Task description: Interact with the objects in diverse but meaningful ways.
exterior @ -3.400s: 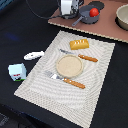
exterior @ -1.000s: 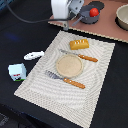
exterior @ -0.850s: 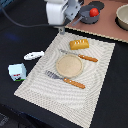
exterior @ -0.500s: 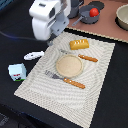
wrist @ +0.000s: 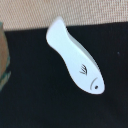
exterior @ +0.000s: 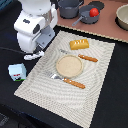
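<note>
A flat white fish-shaped piece [wrist: 75, 60] lies on the black table beside the placemat's edge; in the exterior view nearly all of it shows below my arm. My gripper [exterior: 40, 49] hangs just above it; a finger shows at the wrist view's left edge. A golden bread loaf [exterior: 80, 44] lies on the mat's far side. A white-and-blue milk carton [exterior: 17, 72] stands on the exterior view's left. A red tomato [exterior: 93, 12] sits in a small dark pan beside the grey two-handled pot [exterior: 70, 7] at the back.
A striped placemat [exterior: 97, 85] carries a round tan plate [exterior: 68, 65], an orange-handled fork [exterior: 70, 81] and an orange-handled knife [exterior: 82, 56]. A bowl [exterior: 123, 16] stands at the back on the exterior view's right. The arm's white body [exterior: 32, 22] blocks the back left.
My arm has swung from the back near the pot toward the exterior view's left and forward, and now hangs low over the fish piece. The objects have not moved.
</note>
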{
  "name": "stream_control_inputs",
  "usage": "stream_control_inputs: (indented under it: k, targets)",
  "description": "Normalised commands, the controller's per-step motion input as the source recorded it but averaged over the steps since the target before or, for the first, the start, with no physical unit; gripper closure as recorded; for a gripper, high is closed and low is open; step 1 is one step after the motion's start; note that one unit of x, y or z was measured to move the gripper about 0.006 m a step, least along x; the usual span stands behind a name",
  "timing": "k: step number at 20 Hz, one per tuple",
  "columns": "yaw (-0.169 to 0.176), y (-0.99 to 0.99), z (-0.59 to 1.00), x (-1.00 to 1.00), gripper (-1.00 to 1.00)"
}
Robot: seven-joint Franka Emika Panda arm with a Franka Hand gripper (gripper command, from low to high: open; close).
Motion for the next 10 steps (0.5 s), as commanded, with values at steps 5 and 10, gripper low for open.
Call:
stream_control_inputs:
  k: [5, 10]
  targets:
    - [0.152, 0.0, -0.13, -0.73, -1.0]
    - [0.119, -0.12, -0.31, -0.5, -1.0]
